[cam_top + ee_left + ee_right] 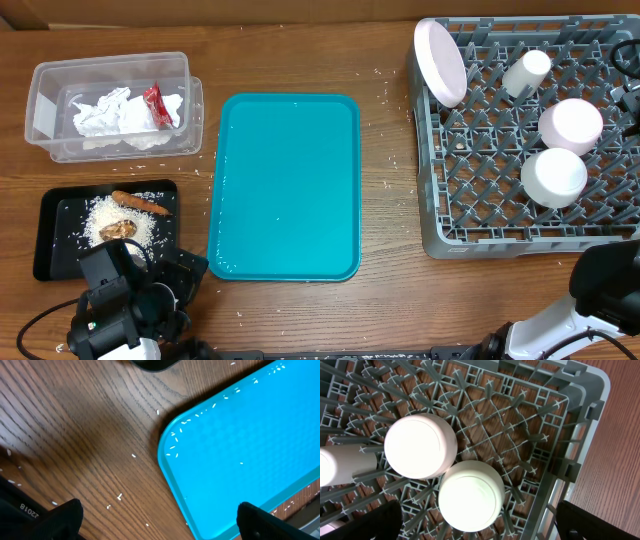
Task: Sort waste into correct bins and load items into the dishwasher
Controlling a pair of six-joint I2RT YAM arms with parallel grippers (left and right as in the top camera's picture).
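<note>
**Waste lying sorted, dishes standing in the rack, both grippers spread wide**

The clear plastic tub [45, 110] is sitting at the far left of the wooden table [300, 50], holding crumpled white paper [105, 115] and a red wrapper [157, 105] leaning against the paper. Just near of it, the black tray [50, 235] is carrying a heap of white rice [105, 215], a brown speckled lump [117, 229] on top of the heap, and an orange carrot stick [140, 203] lying across its far edge. A few stray grains are lying scattered on the wood around both bins.

The teal tray [285, 185] is lying in the middle of the table, bare apart from a few grains near its corner in the left wrist view.

At the right, the grey dish rack [440, 215] is holding the large white plate [441, 62] standing on edge at its far left corner, a white cup [526, 72] lying tilted to the plate's right, and two white bowls [570, 125] [553, 177] turned upside down, one just near of the other.

The left gripper [157, 520] is hovering over the table at the teal tray's near left corner, its fingers [60, 517] standing wide apart and holding nothing. The right gripper [480, 522] is hanging above the rack over the two bowls, its fingers [365, 522] likewise spread wide and empty.
</note>
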